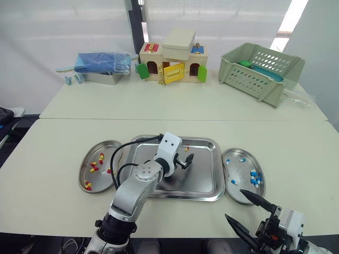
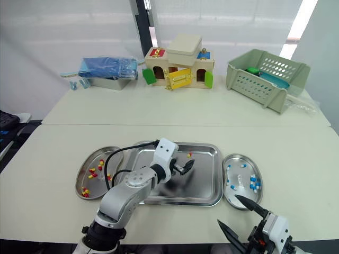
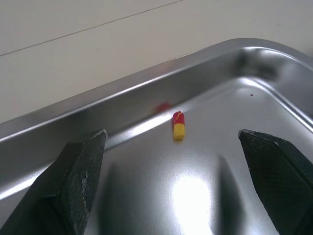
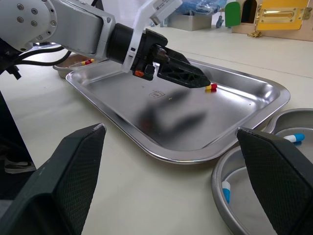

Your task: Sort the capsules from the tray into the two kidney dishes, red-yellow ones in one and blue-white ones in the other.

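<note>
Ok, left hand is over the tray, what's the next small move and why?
Probably ease the left hand forward and down until its open fingers straddle the red-yellow capsule. It lies just ahead, apart from the fingers, near the tray rim.

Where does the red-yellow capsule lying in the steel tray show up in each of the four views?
Left eye view: red-yellow capsule by the far rim of the rectangular steel tray, just beyond the left pincer.
Right eye view: capsule in the same spot, beyond the pincer tips.
Left wrist view: capsule ahead of the open pincer, close to the tray wall.
Right wrist view: capsule at the left pincer's tip.
Shared landmark: the tray's far rim.
</note>
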Controlling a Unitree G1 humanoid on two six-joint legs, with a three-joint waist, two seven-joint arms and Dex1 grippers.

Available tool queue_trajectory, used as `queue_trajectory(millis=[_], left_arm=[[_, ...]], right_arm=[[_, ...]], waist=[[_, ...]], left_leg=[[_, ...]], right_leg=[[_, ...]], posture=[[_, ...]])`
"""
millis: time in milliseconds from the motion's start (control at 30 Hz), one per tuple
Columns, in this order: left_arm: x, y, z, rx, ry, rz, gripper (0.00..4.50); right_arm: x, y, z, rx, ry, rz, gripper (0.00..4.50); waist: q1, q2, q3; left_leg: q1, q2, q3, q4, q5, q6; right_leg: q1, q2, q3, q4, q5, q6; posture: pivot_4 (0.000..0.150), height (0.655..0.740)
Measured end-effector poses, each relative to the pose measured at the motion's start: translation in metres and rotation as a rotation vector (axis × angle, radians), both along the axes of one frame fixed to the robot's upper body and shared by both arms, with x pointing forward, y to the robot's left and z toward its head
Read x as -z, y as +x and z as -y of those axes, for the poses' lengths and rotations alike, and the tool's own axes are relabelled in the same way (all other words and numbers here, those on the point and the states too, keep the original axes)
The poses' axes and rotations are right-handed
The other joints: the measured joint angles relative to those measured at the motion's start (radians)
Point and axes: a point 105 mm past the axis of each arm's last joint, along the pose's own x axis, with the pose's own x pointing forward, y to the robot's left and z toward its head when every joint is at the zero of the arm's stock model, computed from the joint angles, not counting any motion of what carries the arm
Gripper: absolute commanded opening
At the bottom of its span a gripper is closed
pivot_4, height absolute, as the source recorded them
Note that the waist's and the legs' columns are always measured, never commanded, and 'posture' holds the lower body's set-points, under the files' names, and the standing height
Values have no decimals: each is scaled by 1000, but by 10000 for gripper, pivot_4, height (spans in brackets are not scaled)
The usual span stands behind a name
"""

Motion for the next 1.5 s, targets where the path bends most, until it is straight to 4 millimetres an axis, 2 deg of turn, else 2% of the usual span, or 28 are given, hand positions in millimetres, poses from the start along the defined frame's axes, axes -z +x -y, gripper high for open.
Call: queue_trajectory(millis=[200, 933, 1033, 1433, 1500], left_arm=[[11, -5, 7, 20, 35, -74, 44697], [8, 9, 23, 21, 21, -87, 44697], [10, 9, 23, 22, 20, -91, 38977], [12, 11, 25, 27, 20, -96, 975], [12, 11, 25, 26, 21, -96, 447]], right_arm=[[-5, 1, -1, -2, -11, -1, 45000], [-7, 4, -1, 13, -14, -4, 45000], [-7, 3, -1, 15, -14, -1, 45000], [-5, 2, -3, 11, -5, -12, 45000], [-5, 3, -3, 10, -5, -11, 45000]], waist=[[0, 0, 0], [2, 1, -1], [2, 1, -1], [2, 1, -1], [2, 1, -1]], left_leg=[[0, 0, 0, 0, 0, 0], [2, -1, 0, 0, 0, -1], [3, -1, 0, 0, 0, -1], [4, -1, 0, 0, 0, -1], [4, -1, 0, 0, 0, -1]], right_leg=[[0, 0, 0, 0, 0, 0], [3, -1, 0, 0, 0, 0], [4, -1, 0, 0, 0, 0], [5, -1, 0, -1, 0, 0], [5, -1, 0, -1, 0, 0]], posture=[[1500, 7400], [1500, 7400], [1500, 7400], [1500, 7400], [1500, 7400]])
